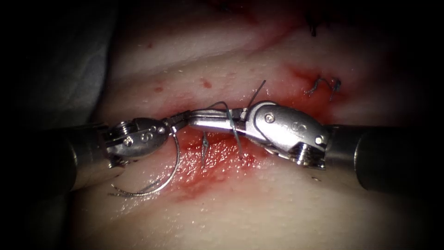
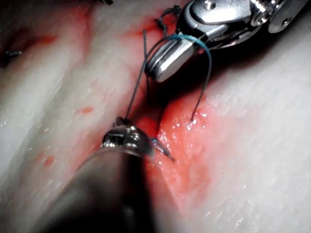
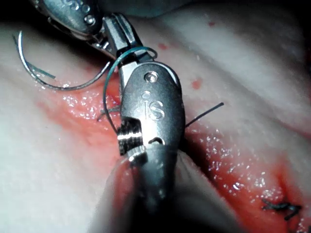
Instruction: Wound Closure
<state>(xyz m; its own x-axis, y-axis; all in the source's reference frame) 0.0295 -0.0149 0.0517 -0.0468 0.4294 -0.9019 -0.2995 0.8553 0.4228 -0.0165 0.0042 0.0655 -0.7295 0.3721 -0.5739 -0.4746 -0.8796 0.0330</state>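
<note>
On the tissue (image 1: 259, 203), the red cut (image 1: 217, 155) runs under both tools. My left tool (image 1: 178, 121) is shut on the thread (image 2: 136, 92) close to the needle's tail. The curved needle (image 1: 167, 179) lies free on the tissue left of the cut, out of the tissue, hanging below the left jaws. It is also seen as an arc (image 3: 63, 87). My right tool (image 1: 194, 121) reaches across the cut, tip to tip with the left one. Its jaws look shut with nothing seen between them. A loop of thread (image 2: 206, 63) is wound round them and goes down into the tissue.
Finished stitches with dark cut ends (image 1: 323, 85) sit on the cut to the upper right, another (image 1: 313, 30) farther back. A short thread tail (image 1: 261, 88) sticks up behind the right tool. Red fluid wets the cut's edges.
</note>
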